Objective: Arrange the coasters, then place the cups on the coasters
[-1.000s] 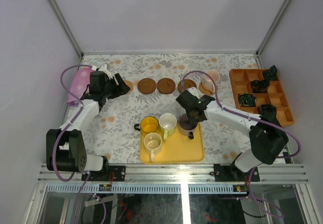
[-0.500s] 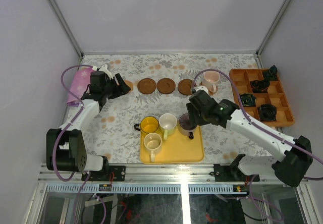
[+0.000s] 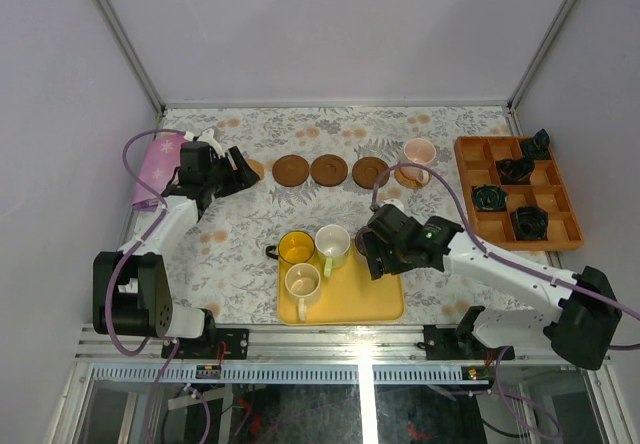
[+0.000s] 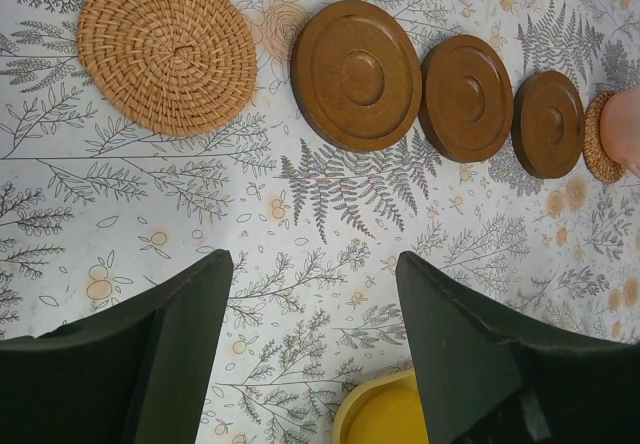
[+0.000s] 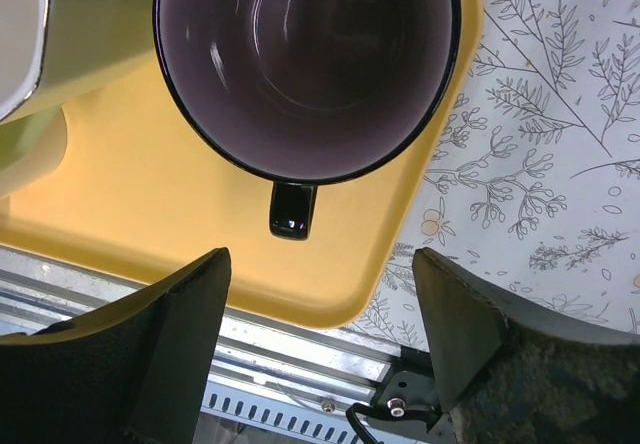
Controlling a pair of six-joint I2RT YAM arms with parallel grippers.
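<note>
Found the yellow tray point(image 3: 365, 299) at the near edge of the table, between the two arm bases. Counted four of the cups on it. Saw the yellow cup point(image 3: 296, 247) at the tray's far left corner, one cream cup point(image 3: 332, 241) just right of it on the far edge, and another cream cup point(image 3: 302, 282) nearer, on the tray's left half. Found the grey-purple cup point(image 5: 305, 64) upright at the tray's far right corner, handle turned toward the tray's near side.

Saw the right gripper point(image 5: 320, 259) hanging over that corner of the tray, fingers spread wide to either side of the handle, touching neither handle nor cup wall, gripping nothing.

Spotted the pale pink cup point(image 3: 418, 152) well beyond the tray's far right corner, standing on a tan coaster point(image 3: 405, 177). Traced three dark brown coasters point(image 4: 356, 75) in a row beyond the tray's far edge, left of the pink cup, apart from one another, all bare. Placed the second tan coaster point(image 4: 167, 47) beyond the tray to the far left, at the left end of that row, also bare.

Noted the left gripper point(image 4: 312, 264) above the table beyond the tray's far left corner, near the second tan coaster, jaws well apart and empty.

Made out an orange divided tray point(image 3: 475, 159) well to the right of the yellow tray, with small black objects point(image 3: 490, 197) in some compartments, and a pink cloth point(image 3: 160, 164) far to the yellow tray's left.
</note>
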